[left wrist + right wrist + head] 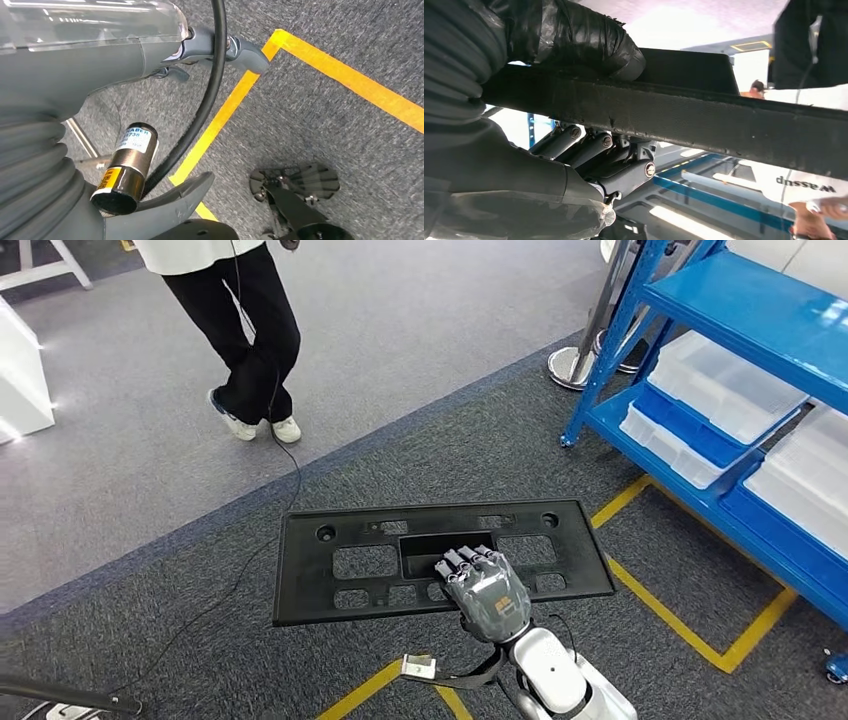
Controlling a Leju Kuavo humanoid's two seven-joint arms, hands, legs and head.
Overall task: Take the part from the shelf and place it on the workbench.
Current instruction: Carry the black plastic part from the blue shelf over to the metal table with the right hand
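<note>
The part [350, 560] is a flat black plastic panel with several cut-outs, held level above the grey carpet in the head view. My right hand [487, 592] grips its near edge at the middle, fingers reaching into the central opening. In the right wrist view the thumb [574, 35] lies over one face of the panel's edge [704, 122] and the fingers [599, 155] curl against the other. My left hand [75, 65] hangs over the carpet with nothing in it, its fingers [245, 52] apart from the thumb [175, 200].
A blue shelf [760, 310] with clear plastic bins [725, 385] stands at the right. A person in black trousers [250, 330] stands ahead on the left. Yellow tape [690, 630] marks the floor, and a chrome post base [572, 368] sits by the shelf's corner.
</note>
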